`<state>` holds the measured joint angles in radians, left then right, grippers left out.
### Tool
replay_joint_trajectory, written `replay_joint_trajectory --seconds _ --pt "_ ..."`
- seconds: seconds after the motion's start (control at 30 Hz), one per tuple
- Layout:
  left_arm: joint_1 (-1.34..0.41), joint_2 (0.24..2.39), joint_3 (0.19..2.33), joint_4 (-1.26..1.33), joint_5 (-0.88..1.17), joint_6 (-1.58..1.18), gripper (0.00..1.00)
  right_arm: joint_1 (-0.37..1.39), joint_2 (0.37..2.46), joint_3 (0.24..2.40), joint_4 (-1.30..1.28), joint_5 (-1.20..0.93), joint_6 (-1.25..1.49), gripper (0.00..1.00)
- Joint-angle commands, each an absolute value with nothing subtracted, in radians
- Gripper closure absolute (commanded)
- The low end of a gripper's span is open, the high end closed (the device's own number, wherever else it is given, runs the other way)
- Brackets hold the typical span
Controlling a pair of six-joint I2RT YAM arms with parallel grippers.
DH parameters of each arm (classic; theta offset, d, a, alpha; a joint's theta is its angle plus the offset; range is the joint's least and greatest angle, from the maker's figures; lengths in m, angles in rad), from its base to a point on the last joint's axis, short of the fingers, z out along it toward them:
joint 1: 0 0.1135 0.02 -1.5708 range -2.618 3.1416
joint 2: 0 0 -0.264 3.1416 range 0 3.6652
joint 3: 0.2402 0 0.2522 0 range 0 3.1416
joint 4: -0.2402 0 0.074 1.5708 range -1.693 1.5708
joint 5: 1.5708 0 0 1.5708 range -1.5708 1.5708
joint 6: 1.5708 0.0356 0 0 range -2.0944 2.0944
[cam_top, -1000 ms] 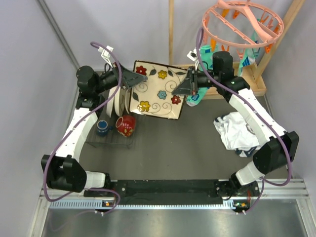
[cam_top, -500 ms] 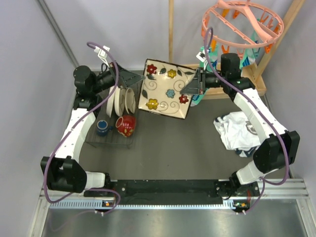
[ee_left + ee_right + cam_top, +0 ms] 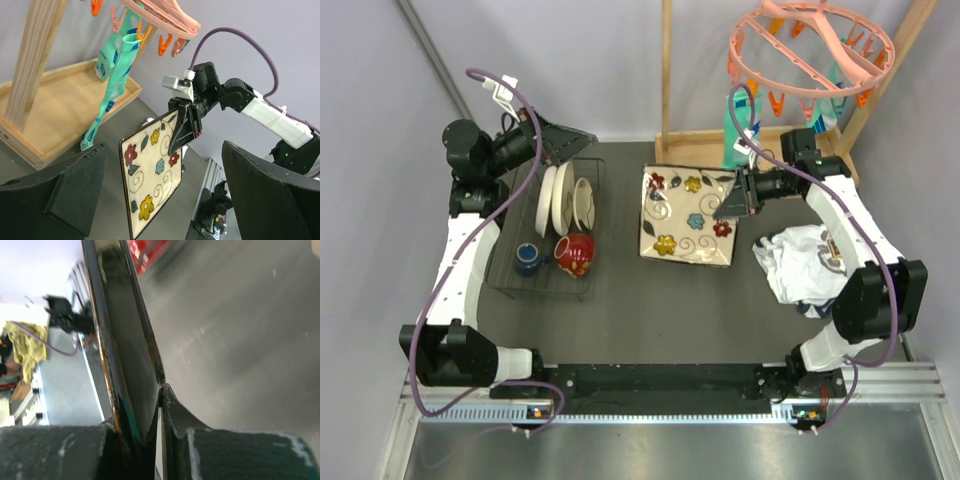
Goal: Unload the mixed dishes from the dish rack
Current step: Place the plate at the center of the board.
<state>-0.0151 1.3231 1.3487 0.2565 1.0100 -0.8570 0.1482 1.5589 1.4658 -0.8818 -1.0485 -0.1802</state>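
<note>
Since a second ago the square cream floral plate (image 3: pixel 687 215) has moved rightward from beside the dish rack (image 3: pixel 545 283) to over the middle of the tabletop (image 3: pixel 660 310), well clear of the rack and tilted. The right end effector (image 3: pixel 732 203) pinches its right edge, the arm bent inward. The left end effector (image 3: pixel 575 140) has drawn back above the rack's far end, fingers (image 3: pixel 60 200) spread wide, holding nothing. The large cream dishes (image 3: pixel 560 198), dark blue mug (image 3: pixel 528 257) and red patterned mug (image 3: pixel 576 253) sit in the rack
</note>
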Motion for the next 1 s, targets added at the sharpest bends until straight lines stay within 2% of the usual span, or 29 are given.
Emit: replay_joint_trajectory --seconds 0.0,0.1,0.4,0.97 --pt "-0.006 1.342 1.381 0.242 1.032 -0.822 0.01 0.115 1.618 1.531 -1.123 -1.175 -0.474 1.0" --pt "-0.008 1.344 1.373 0.242 1.031 -0.818 0.01 0.088 1.672 1.516 -1.183 -1.154 -0.561 1.0" --pt "-0.006 1.336 1.351 0.244 1.028 -0.81 0.01 0.043 1.758 1.431 -1.089 -1.092 -0.565 1.0" --pt "-0.006 1.325 1.298 0.296 1.028 -0.847 0.01 0.015 1.988 1.488 -1.135 -1.19 -0.606 1.0"
